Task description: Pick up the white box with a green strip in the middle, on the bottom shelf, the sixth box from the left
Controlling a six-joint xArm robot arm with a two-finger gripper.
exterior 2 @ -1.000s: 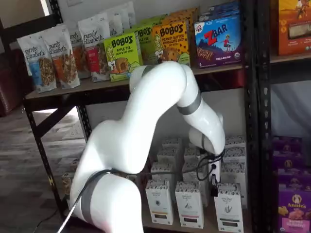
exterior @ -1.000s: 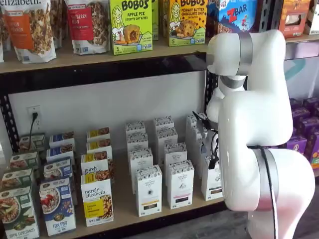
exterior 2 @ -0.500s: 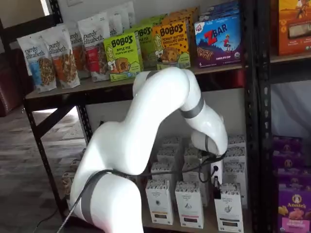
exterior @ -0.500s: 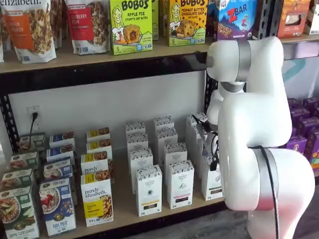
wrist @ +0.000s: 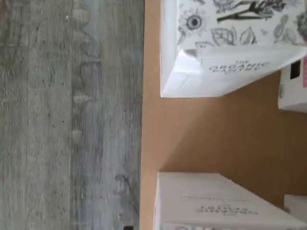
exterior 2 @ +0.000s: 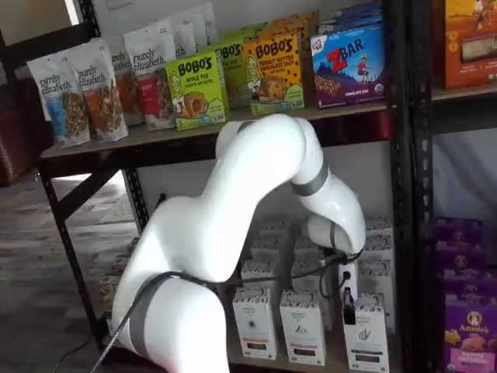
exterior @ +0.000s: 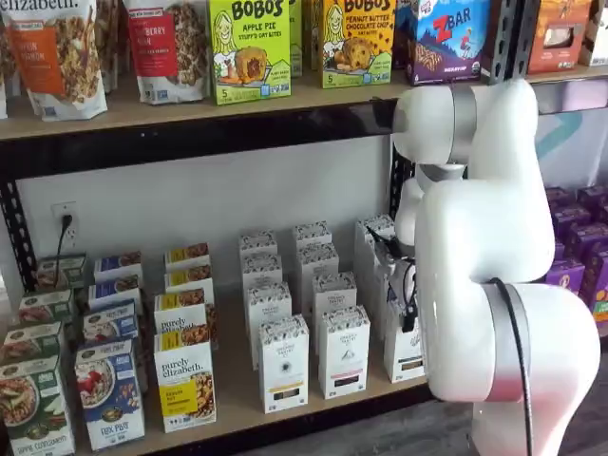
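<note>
1. Wrist view: the pale wood of the bottom shelf (wrist: pixel 216 134) runs beside grey plank floor (wrist: pixel 72 115). 2 white cartons stand apart on it with bare board between them. One (wrist: pixel 225 48) has black flower drawings on its top, and the other (wrist: pixel 216 206) shows a white side with grey lettering. I cannot tell which of them is the task's box. No fingers show.

2. Shelf view: the white box (exterior: pixel 404 347) stands upright at the front of the bottom shelf (exterior: pixel 237 389), at the right end of the row of white cartons and partly behind the white arm (exterior: pixel 484 247). The hand (exterior: pixel 408 312) hangs just above it, seen only as dark bits with a cable.

3. Shelf view: the hand (exterior 2: pixel 347 305) points down at the left top corner of the white box (exterior 2: pixel 366 338). Its black fingers are seen side-on, so no gap shows. It is spread as wide as it goes and holds nothing, and the box rests on the board.
</note>
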